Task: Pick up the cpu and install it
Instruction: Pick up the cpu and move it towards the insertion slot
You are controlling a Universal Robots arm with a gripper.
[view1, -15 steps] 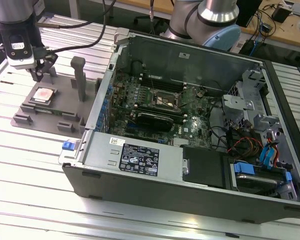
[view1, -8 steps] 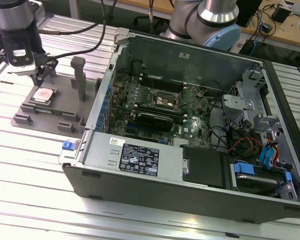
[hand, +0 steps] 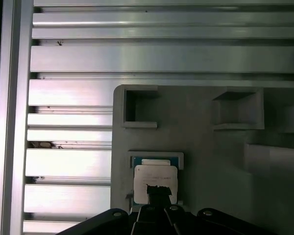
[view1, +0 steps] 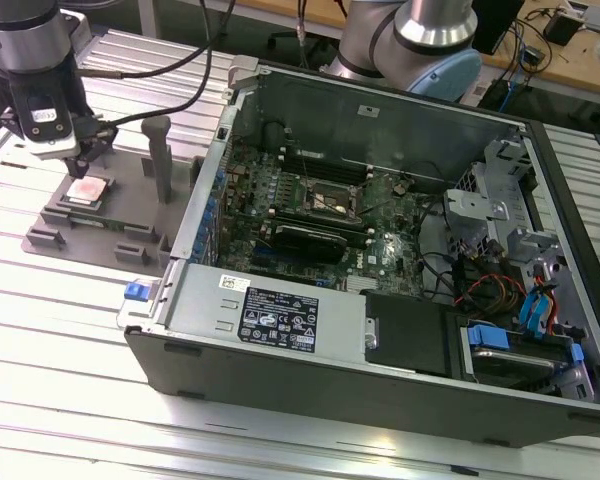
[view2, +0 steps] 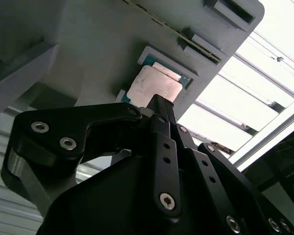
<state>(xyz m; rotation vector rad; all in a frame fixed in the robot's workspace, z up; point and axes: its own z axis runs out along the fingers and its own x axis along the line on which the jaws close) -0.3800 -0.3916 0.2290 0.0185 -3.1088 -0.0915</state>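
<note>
A slatted metal worktop (view1: 80, 330) carries an open computer case (view1: 380, 110), lying on its side across the middle and the exterior view's right. Inside it we see a green circuit board (view1: 380, 190) with a dark, metal-framed socket (view1: 325, 197) near its centre. The socket is unfilled.

On the exterior view's left, just beside the case, sits a grey moulded holder (view1: 110, 235) with an upright post (view1: 160, 160) rising from it. The robot arm (view1: 30, 50) hangs over the far end of this holder, its wrist pointing down.

The tool (view1: 80, 163) stands directly above the holder. In both wrist views we see its black fingers (view2: 161, 147) drawn together into one narrow tip, with nothing gripped between them. That tip (hand: 157, 193) meets the edge of the cpu's metal plate. We cannot tell whether it presses on the plate or stops just short.

The cpu (view1: 87, 190) lies flat in a square pocket of the holder, well apart from the socket and outside the case. In the second wrist view its pale silver top (view2: 152, 85) shows just beyond the tool (view2: 159, 103). In the first wrist view the cpu (hand: 156, 176) sits square in its pocket, with a thin green rim showing round the plate and the holder (hand: 196, 142) grey on every side.
</note>
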